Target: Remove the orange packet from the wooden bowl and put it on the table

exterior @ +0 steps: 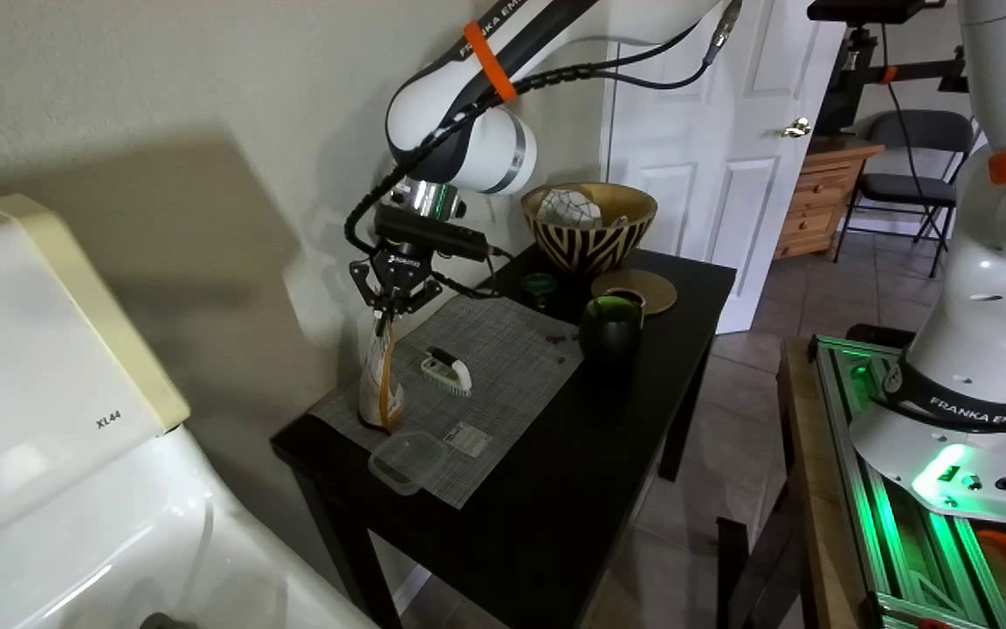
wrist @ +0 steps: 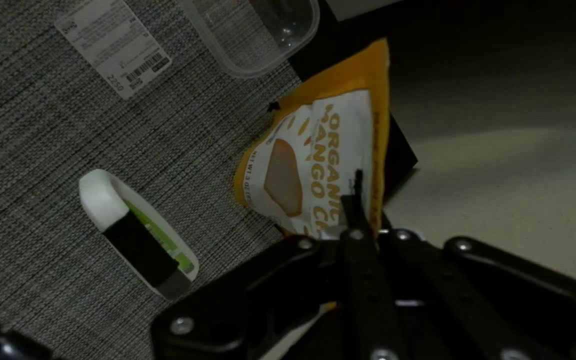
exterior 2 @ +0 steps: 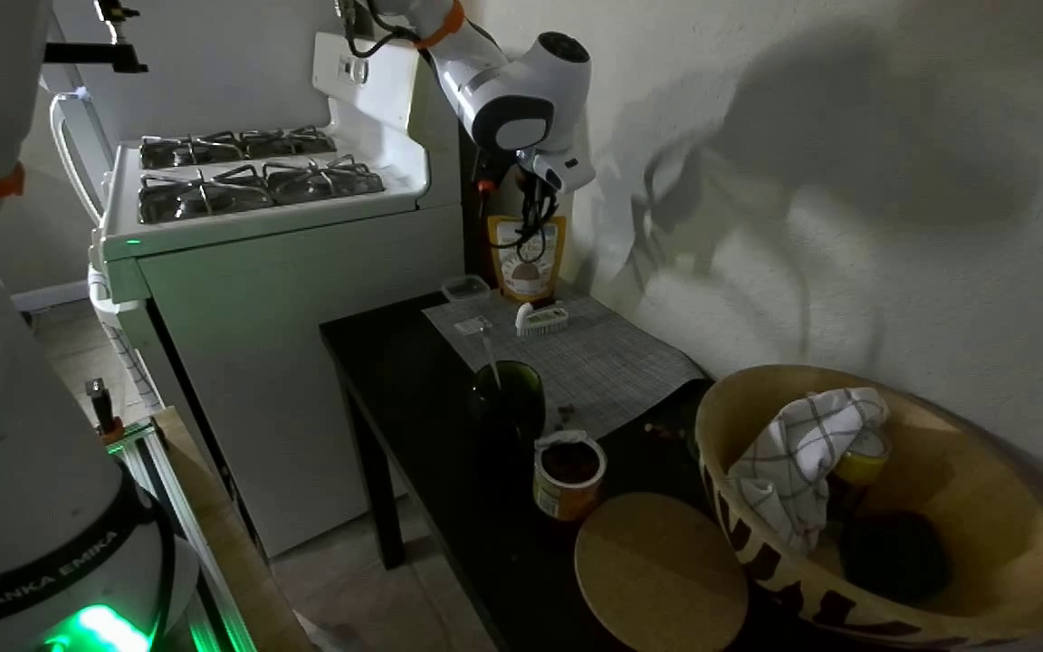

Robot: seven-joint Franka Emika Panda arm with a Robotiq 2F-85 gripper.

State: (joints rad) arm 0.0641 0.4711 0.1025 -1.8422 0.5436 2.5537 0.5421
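Note:
The orange packet [exterior: 372, 384] is upright at the stove end of the dark table [exterior: 555, 489]. It also shows in an exterior view [exterior 2: 529, 272] and in the wrist view [wrist: 293, 170]. Its bottom edge is at the grey placemat; I cannot tell whether its full weight rests there. My gripper [exterior: 383, 321] is shut on the packet's top edge, with a finger on each side of it in the wrist view [wrist: 365, 215]. The wooden bowl [exterior: 586, 249] stands at the far end of the table, and shows large in an exterior view [exterior 2: 983, 480].
A white brush [exterior: 447, 371] and a clear plastic container [exterior: 407, 463] are near the packet. A dark green cup [exterior: 609, 336], an open can [exterior 2: 569, 475] and a round board [exterior 2: 662, 575] stand nearer the bowl. A checked cloth [exterior 2: 802, 453] lies in the bowl. A wall runs behind.

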